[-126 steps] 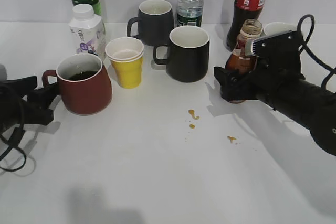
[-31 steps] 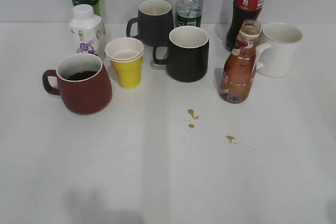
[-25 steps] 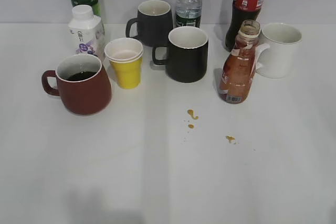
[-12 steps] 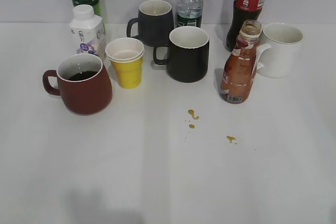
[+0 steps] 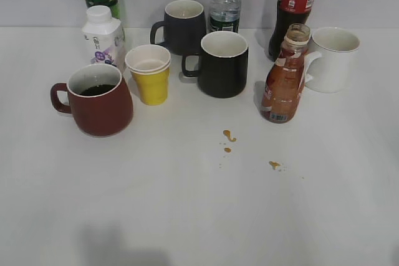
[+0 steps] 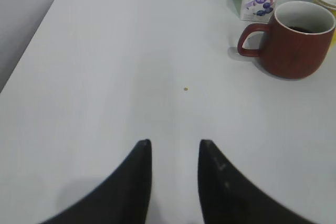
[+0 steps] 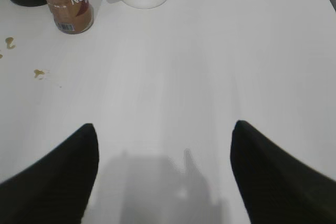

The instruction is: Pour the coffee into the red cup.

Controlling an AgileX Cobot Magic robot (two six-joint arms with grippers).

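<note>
Maroon ceramic, squat and wider at the base: the red cup (image 5: 98,99) stands at the left of the white tabletop (image 5: 187,210), loop handle pointing left, dark liquid low in its white interior. Coffee (image 5: 283,79), brown liquid in a curvy clear bottle with a brown, white and orange label, stands upright and uncapped at the right, just in front of a white mug (image 5: 333,58). Between them stand a yellow paper cup (image 5: 149,74) and two black mugs (image 5: 221,63), their contents not visible. Brown drops (image 5: 229,136) spot the tabletop in front of the bottle. Only the wrist views show the arms. The left claw (image 6: 174,174) hangs over bare tabletop, fingers slightly parted, well apart from the red cup. The right claw (image 7: 164,169) is spread wide, empty, well apart from the coffee.
</note>
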